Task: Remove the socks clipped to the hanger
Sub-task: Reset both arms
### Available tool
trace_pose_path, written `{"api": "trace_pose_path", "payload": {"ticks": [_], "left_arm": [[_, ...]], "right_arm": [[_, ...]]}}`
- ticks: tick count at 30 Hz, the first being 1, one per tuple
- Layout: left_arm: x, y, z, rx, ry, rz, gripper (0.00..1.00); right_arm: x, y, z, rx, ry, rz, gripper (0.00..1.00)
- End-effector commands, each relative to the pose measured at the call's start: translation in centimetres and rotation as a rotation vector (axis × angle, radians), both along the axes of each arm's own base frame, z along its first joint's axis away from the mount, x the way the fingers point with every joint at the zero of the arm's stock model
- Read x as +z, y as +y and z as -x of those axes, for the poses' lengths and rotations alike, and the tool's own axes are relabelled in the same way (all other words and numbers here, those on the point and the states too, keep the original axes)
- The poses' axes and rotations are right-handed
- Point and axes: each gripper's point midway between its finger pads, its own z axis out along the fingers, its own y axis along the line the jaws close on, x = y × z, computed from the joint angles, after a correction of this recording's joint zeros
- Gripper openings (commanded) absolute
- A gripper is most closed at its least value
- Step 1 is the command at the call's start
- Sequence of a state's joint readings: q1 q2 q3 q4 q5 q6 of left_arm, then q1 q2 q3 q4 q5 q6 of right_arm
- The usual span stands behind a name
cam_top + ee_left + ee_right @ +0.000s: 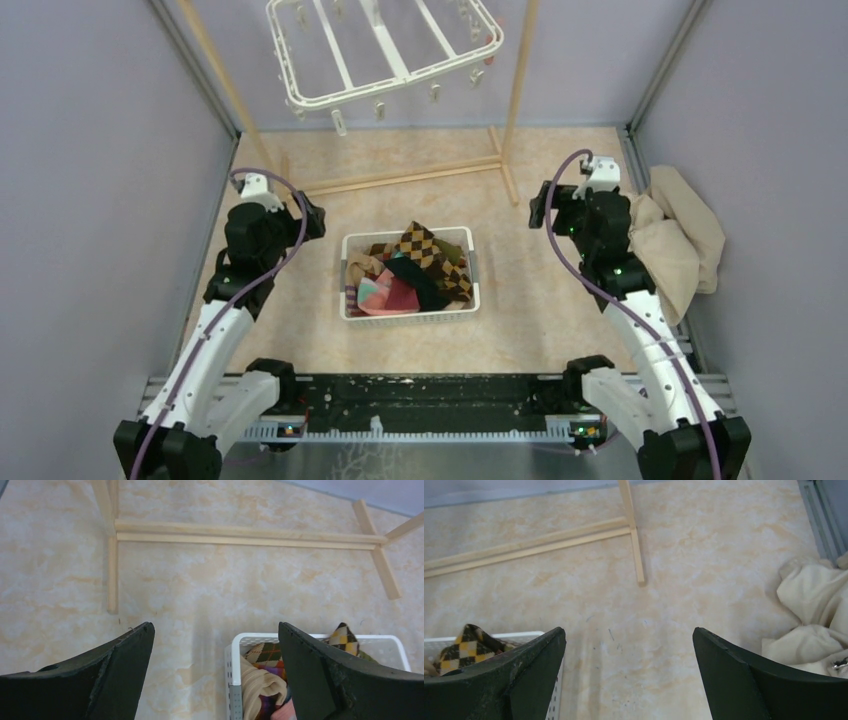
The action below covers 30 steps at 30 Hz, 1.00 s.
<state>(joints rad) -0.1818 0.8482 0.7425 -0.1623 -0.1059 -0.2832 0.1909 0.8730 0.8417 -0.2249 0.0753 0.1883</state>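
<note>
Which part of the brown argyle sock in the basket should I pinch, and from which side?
Pinch the argyle sock at its raised end near the far rim of the basket, coming straight down from above. That end stands proud of the pile, while the rest lies in among the other socks. A sideways approach would likely meet the basket wall.

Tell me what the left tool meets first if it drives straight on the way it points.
Probably the wooden rack or the wall behind it: the left tool, open, aims more forward than down, over the rack's base bar. Depth is unclear.
</note>
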Motion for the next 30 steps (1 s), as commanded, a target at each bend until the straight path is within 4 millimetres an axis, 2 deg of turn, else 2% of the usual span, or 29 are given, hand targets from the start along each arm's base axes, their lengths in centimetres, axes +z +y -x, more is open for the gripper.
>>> {"api": "trace_pose_path", "payload": {"ticks": [1, 4, 9, 16, 18, 24, 27, 30], "left_arm": [[-2.6, 0.1, -0.6, 0.009, 0.047, 0.019, 0.99], [-4.4, 0.4, -1.0, 0.040, 0.054, 0.031, 0.99], [-5.9, 3.2, -0.7, 0.181, -0.005, -0.017, 0.99], [-3.4, 6.1, 0.3, 0.274, -0.214, -0.141, 0.99], [-3.7, 6.2, 0.4, 0.260, -0.261, -0.186, 0.99], [-7.2, 6.5, 0.0, 0.237, -0.262, -0.289, 0.99], [-9.0, 6.6, -0.4, 0.222, -0.233, -0.309, 0.99], [-10.4, 7.0, -0.6, 0.215, -0.219, -0.312, 0.99]], "right_arm": [[-1.5, 0.0, -0.2, -0.008, -0.029, -0.044, 0.98], [-3.6, -0.5, -0.1, -0.040, -0.021, -0.037, 0.98], [-4.7, -1.1, -0.6, -0.070, -0.087, -0.035, 0.98], [-6.2, -2.8, -0.8, -0.154, -0.159, 0.001, 0.98], [-7.1, -3.8, -0.6, -0.204, -0.163, 0.025, 0.99], [-10.5, -7.1, 1.2, -0.360, -0.211, 0.087, 0.98], [-11.5, -8.4, 2.3, -0.416, -0.253, 0.119, 0.98], [-11.4, -9.1, 2.6, -0.450, -0.281, 0.135, 0.98]]}}
